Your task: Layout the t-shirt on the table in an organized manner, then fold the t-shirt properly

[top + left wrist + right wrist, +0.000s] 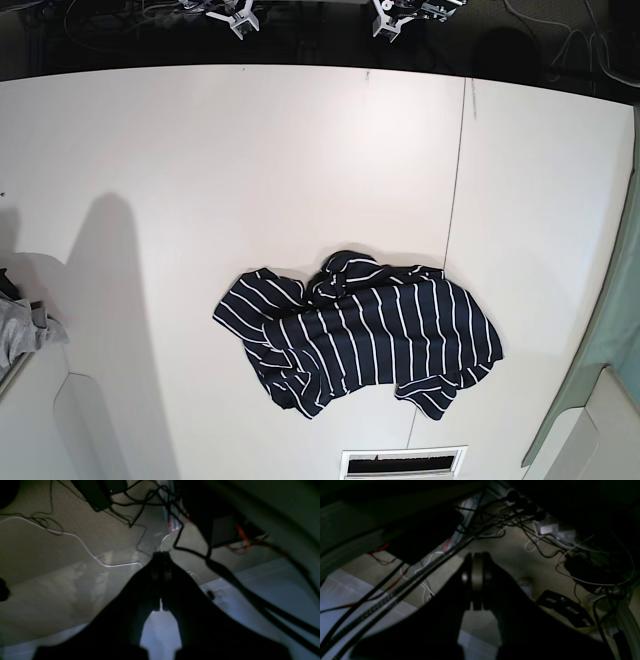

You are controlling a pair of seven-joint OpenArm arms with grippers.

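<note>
Both hands are black: left hand, right hand.

- The table lies bare around the crumpled t-shirt on every side.
- Grey cloth sits at the table's edge, well apart from it.

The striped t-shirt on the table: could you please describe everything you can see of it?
The dark navy cloth t-shirt with thin white stripes lies crumpled on the large white flat table, in the near half, across the table's thin dark seam in the base view. Its body spreads roughly flat but wrinkled, with fabric bunched into a lump at its far edge and folds along its left side. Nothing but the table touches it.
</note>
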